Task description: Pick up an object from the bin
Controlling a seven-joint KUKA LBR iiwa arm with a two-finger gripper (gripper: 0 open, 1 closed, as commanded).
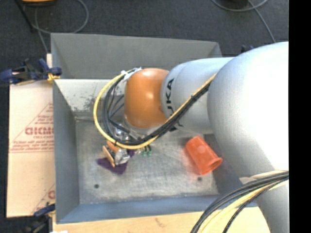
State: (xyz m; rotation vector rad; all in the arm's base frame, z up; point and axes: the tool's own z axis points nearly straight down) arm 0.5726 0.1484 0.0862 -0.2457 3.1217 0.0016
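Note:
My gripper (121,137) is low over the bin floor, left of the middle, under the arm's orange wrist cover. Right below it lies a small purple flat thing (112,165) with a tan piece (109,151) beside it. The gripper's lower end sits against these two, and part of them is hidden by it. A tiny green thing (146,151) lies just to the right of the gripper. An orange plastic cup (201,155) lies on its side on the right part of the floor, well apart from the gripper.
The arm reaches in from the right and covers the bin's back right corner. Yellow and black cables loop round the wrist. The bin's grey walls slope up at the left and the back.

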